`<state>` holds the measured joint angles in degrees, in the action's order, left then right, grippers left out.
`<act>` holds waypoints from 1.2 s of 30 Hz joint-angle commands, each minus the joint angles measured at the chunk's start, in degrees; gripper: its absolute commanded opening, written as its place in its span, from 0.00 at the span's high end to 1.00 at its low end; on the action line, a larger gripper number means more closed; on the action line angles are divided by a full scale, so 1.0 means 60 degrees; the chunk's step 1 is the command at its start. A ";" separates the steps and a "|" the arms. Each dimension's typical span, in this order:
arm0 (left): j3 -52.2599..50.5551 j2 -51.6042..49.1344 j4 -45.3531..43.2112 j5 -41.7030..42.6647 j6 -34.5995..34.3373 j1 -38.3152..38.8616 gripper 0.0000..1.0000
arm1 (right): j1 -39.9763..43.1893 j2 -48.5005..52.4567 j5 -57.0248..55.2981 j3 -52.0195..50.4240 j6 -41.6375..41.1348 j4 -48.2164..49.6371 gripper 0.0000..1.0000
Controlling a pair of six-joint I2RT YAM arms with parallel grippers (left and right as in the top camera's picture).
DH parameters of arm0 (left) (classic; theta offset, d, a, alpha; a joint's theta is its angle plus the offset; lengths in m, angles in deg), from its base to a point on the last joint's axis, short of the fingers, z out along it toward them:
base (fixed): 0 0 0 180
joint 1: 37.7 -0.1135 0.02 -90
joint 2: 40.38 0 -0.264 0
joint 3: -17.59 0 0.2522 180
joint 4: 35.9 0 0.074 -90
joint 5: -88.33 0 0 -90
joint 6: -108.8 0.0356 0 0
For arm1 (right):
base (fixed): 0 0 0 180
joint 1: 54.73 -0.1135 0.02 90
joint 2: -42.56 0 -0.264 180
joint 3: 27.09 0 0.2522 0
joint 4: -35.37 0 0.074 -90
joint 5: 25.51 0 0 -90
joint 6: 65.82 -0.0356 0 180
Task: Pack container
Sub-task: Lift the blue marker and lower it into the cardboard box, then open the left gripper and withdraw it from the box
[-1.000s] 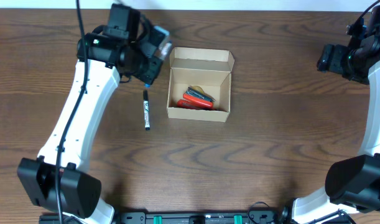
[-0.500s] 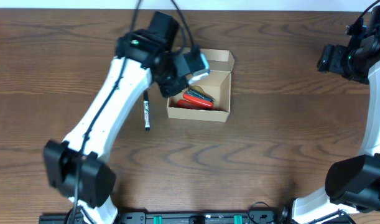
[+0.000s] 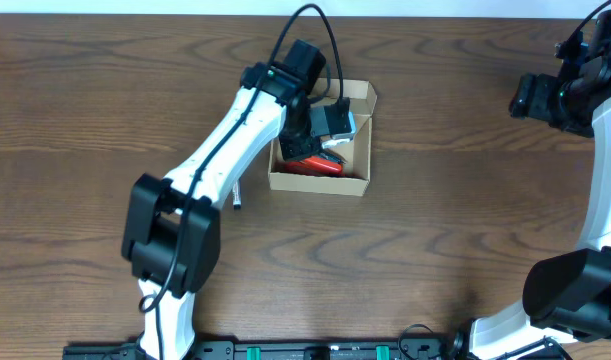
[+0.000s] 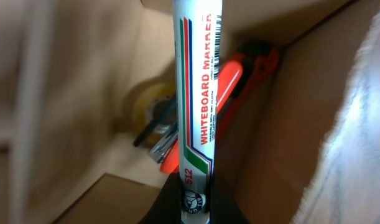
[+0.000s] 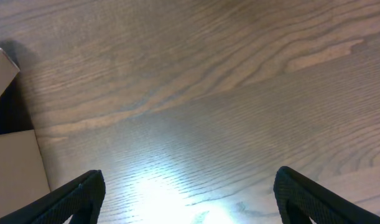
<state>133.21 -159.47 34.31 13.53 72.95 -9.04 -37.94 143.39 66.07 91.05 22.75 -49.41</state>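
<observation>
Presently, the container is found on the table near the middle of its far edge, well apart from both side edges. Its flap is folded back toward the far edge, and the interior is exposed.

Left gripper: positioned over the open container and clenched on a marker. In the wrist view the grip is seen at one end of the barrel, with the rest projecting over the interior. Red tools are noted lying on the container floor beneath it.

Right gripper: held near the far right corner of the table, fingers spread wide, nothing between them. Only bare wood and a corner of cardboard are shown in its wrist view.

A white marker is observed on the table just left of the container, largely hidden by the left arm.

Handling assessment:
- The container is judged light and thin-walled, and it is likely to slide on the smooth wood if nudged by the descending marker.
- Its walls are expected to flex and dent under a hard pinch. A hold across a short wall close to a corner, where the board is stiffest, is advised.
- The flap is judged floppy at its hinge and is best pressed along its free edge, not gripped.
- The marker is rigid, smooth and prone to slipping.
</observation>
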 commanded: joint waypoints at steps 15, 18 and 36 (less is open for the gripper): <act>0.0080 -0.1184 0.0018 -0.0616 -0.0685 -0.0022 0.58 | 0.0000 -0.0066 0.0313 -0.0040 0.0149 -0.0117 0.15; 0.0226 -0.1035 0.0040 -0.0645 -0.0918 -0.0018 0.52 | 0.0000 -0.0066 0.0313 -0.0044 0.0149 -0.0113 0.15; 0.2685 0.1428 0.1264 -0.3377 -0.1749 -0.0131 0.44 | 0.0000 -0.0066 0.0310 -0.0040 0.0222 0.0062 0.15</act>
<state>148.73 -152.56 40.86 -2.16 64.95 -9.10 -37.94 143.39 67.52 91.05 23.15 -49.19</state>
